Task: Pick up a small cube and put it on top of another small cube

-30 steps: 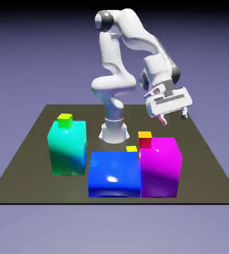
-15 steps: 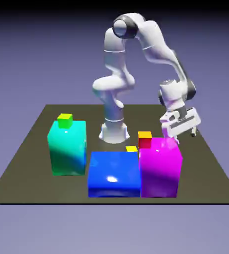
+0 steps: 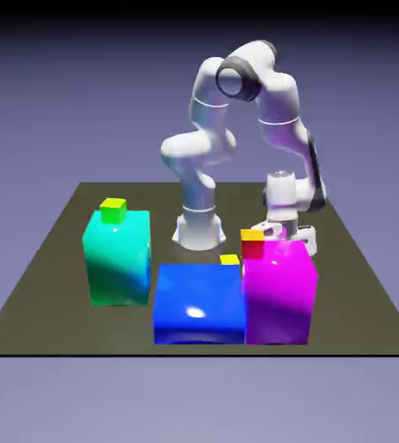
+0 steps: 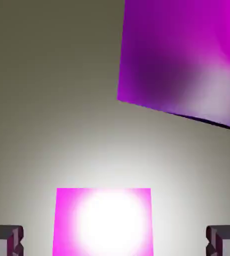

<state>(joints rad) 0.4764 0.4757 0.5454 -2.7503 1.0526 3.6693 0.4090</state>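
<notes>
In the hand view a tiny glossy magenta cube (image 4: 103, 222) lies on the dark mat between my two grey fingertips (image 4: 5, 240), with wide gaps on both sides. My gripper (image 4: 114, 241) is open and holds nothing. In the exterior view the gripper (image 3: 282, 234) hangs low behind the large magenta block (image 3: 279, 290), which hides the small magenta cube there. The tiny cube with a yellow top and green sides (image 3: 112, 210) stands on the large teal block (image 3: 117, 258), far to the exterior view's left.
A small red cube with an orange top (image 3: 253, 242) stands just left of the gripper. A large blue block (image 3: 198, 303) sits between the teal and magenta blocks, with a small yellow top (image 3: 229, 260) showing behind it. The large magenta block (image 4: 186, 60) fills the hand view's upper right.
The arm has swung down and toward the exterior view's left. The gripper dropped from above the mat's right side to just behind the large magenta block.
</notes>
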